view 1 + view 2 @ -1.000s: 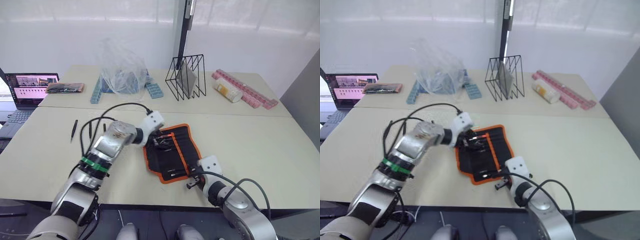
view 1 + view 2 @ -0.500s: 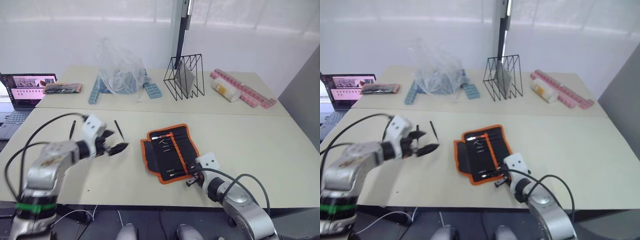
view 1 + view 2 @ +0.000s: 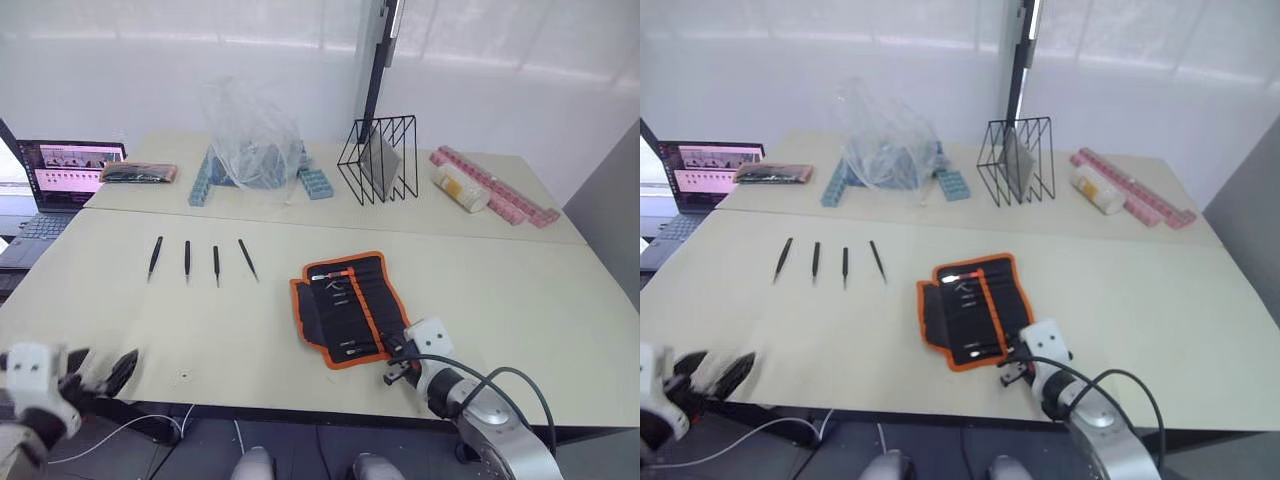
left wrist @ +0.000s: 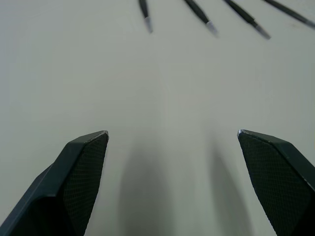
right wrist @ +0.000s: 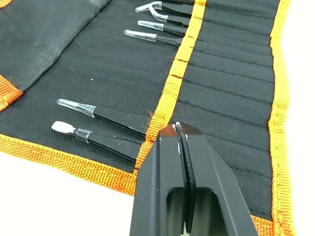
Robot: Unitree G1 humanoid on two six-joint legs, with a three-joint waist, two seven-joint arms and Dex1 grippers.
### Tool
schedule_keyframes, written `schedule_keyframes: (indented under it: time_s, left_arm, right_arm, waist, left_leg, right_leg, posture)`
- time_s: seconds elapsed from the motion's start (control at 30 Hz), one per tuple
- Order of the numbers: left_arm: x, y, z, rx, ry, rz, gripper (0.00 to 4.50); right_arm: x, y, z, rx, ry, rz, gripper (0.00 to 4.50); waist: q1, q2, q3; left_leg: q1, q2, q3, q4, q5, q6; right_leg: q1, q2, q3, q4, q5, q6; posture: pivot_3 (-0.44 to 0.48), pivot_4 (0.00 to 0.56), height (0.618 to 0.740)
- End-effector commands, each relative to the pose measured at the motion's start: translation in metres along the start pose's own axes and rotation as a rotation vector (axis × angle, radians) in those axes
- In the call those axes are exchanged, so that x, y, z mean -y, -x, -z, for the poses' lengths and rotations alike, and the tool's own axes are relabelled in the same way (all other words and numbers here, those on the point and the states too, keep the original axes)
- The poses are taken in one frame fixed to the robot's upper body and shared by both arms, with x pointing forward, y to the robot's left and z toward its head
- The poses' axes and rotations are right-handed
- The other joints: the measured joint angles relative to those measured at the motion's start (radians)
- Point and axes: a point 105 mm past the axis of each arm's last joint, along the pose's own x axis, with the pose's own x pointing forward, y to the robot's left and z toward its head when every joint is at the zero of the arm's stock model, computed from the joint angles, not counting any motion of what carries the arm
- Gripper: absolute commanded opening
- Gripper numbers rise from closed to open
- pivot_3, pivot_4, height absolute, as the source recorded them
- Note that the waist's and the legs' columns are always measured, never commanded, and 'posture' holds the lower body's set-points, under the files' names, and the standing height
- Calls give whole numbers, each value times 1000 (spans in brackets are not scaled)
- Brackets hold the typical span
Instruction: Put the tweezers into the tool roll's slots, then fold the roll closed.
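Looking over the pale table [image 3: 520, 300] and finding the tool roll [image 3: 345, 305] lying unfolded and flat near the middle, inner face up, orange trim showing all round. Judging the job as barely begun: counting four tweezers [image 3: 187, 260] waiting in a loose row on the bare tabletop, well apart from the roll on the robot's left side, points facing the near edge. Noting six slim black tools with clear-capped tips already sitting in the slots [image 5: 231, 93], four towards the far end and two [image 5: 74, 105] towards the near end, though not being able to tell which of them, if any, is the fifth of the set. Reckoning that what is left is picking up and slotting the four loose ones, then folding the roll shut. Turning to the arms: seeing the left gripper [image 3: 100, 368] hanging low at the near left corner of the table, short of the row, jaws spread wide with nothing between them. Finding the right gripper [image 5: 179, 128] reaching in from the near edge, its tip over the roll's middle orange strip just beside the two near-end tools, jaws pressed together with nothing visibly pinched between them; not being able to tell whether the tip is touching the fabric.
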Motion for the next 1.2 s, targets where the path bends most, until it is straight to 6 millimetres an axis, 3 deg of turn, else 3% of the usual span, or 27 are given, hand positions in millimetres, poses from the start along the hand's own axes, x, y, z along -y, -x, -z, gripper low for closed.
schedule_keyframes:
  time_s: [0.03,0.17,0.5,0.8,1.2]
  left_arm:
    - [-4,17,-12,78,-7,-71,4472]
    - [-2,29,-7,72,5,-97,4472]
    - [0,9,-19,82,-17,-63,4472]
    - [-4,-56,-26,35,15,-25,4472]
    - [4,-162,-36,-40,-78,-4,4472]
  right_arm:
    - [6,3,26,-85,-17,19,0]
    - [6,3,28,-82,-17,10,0]
    - [1,4,31,-81,-21,-2,0]
    - [-2,5,28,-62,-20,23,0]
    - [-12,-3,15,-23,-32,39,0]
  waist:
    - [1,-1,-1]
    - [-5,-2,-1]
    - [-2,-2,-1]
    - [-2,-2,-1]
    - [3,0,-2]
  left_leg:
    - [1,0,0,0,0,0]
    - [2,0,2,0,0,0]
    - [2,0,2,0,-1,0]
    - [3,0,2,0,-1,0]
    - [5,-1,1,-1,0,0]
  right_leg:
    - [0,0,0,0,0,0]
    - [1,-1,3,0,-1,-1]
    - [1,-1,3,0,-1,-1]
    - [1,0,2,0,-1,-1]
    - [2,1,1,2,-1,0]
  posture:
    - [0,150,708]
    - [0,150,708]
    - [0,150,708]
    - [0,150,708]
    - [0,150,708]
